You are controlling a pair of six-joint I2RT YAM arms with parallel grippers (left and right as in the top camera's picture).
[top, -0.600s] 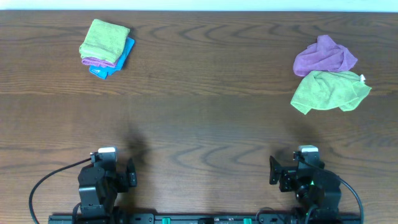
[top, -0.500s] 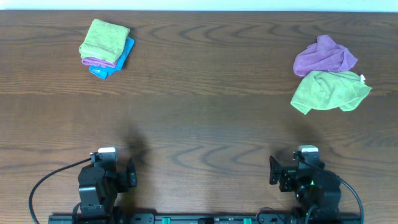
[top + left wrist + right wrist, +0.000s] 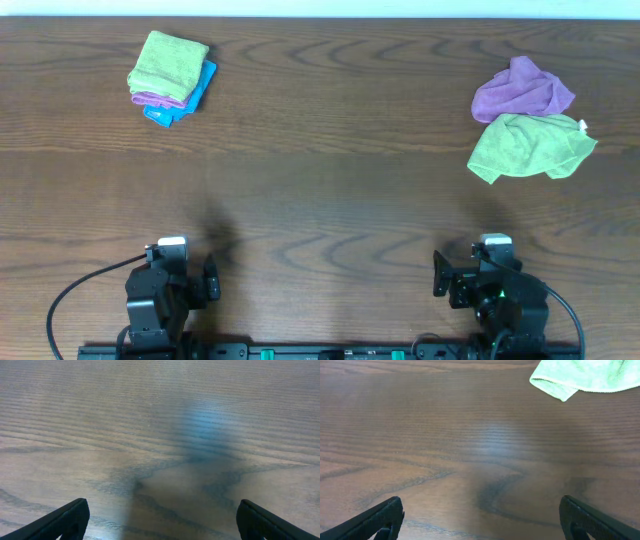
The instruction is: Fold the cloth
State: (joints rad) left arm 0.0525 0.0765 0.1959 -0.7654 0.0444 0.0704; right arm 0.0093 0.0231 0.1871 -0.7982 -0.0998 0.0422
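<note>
left claw (image 3: 165,527) and right claw (image 3: 485,527) are both seen spread wide, parked at the near edge of the bench (image 3: 320,200). the green cloth (image 3: 530,147) is found crumpled at far right, touching a purple cloth (image 3: 522,90). a folded stack (image 3: 170,75) is noted far left.

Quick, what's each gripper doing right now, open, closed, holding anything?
Left gripper: open, holding nothing.
Right gripper: open, holding nothing.
</note>
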